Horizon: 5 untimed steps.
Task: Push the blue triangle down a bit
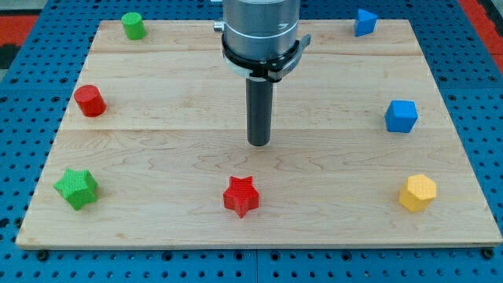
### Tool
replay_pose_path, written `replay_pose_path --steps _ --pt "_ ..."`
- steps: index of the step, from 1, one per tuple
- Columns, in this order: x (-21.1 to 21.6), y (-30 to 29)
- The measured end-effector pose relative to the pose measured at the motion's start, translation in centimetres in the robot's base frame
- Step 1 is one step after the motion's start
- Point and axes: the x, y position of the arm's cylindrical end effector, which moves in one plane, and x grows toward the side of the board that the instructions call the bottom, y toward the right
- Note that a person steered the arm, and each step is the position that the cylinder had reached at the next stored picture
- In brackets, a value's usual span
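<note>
Pushing the small blue plastic triangle block (364,21) down the view meant getting my tip (258,143) above it first, and there was barely room: the triangle sat at the view's top right, just beside the top edge of the pale wooden board (157,141). My tip stood near board centre, well apart from it, touching nothing; no fingers existed on this rig, only the dark rod, so nothing was spread or pinched. I judged the clean approach was to swing right across bare wood, come in over the triangle's top side, then push straight down, briefly, centred so it wouldn't spin. Below it lay open room until the blue plastic cube (402,115), so a short shove was safe. The red star block (240,196) sat below my tip, the yellow hexagonal block (416,192) at bottom right; both were off the path.
</note>
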Motion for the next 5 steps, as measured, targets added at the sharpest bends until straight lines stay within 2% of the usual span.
replay_pose_path --steps 4,5 --pt "0.0 -0.1" --pt "-3.3 5.4"
